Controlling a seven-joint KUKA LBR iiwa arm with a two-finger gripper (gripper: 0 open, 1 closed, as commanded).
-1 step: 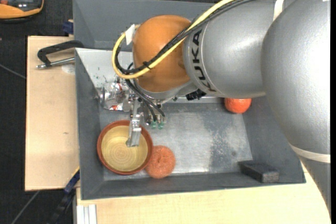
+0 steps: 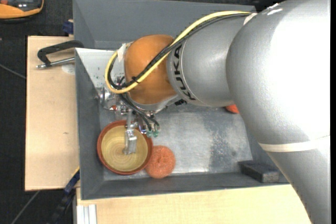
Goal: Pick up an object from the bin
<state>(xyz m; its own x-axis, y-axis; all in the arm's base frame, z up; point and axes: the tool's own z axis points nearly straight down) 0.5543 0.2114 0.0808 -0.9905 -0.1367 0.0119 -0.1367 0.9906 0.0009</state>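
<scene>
One shallow bowl (image 2: pixel 111 157), red-brown at the rim and pale yellow inside, is the thing nearest the gripper (image 2: pixel 128 145). The bowl sits upright on the floor of the grey bin (image 2: pixel 86 113), close to the left wall and the front wall. The gripper tip stands inside the bowl, over its centre. We cannot tell whether the gripper is spread or pressed together, nor whether it touches the bowl's floor.

We judge the bowl to be rigid, light and smooth, and therefore likely to slip. Its centre offers nothing to pinch. We advise a hold at the rim, straddling the wall on the side away from the bin walls. Expect the bowl to tilt when lifted by one edge.

Just right of the bowl, at or against its rim, lies a rough orange ball (image 2: pixel 160 161). We judge the ball to be soft and easier to grip. Well to the right of the bowl lies a dark grey block (image 2: pixel 260 171).
</scene>
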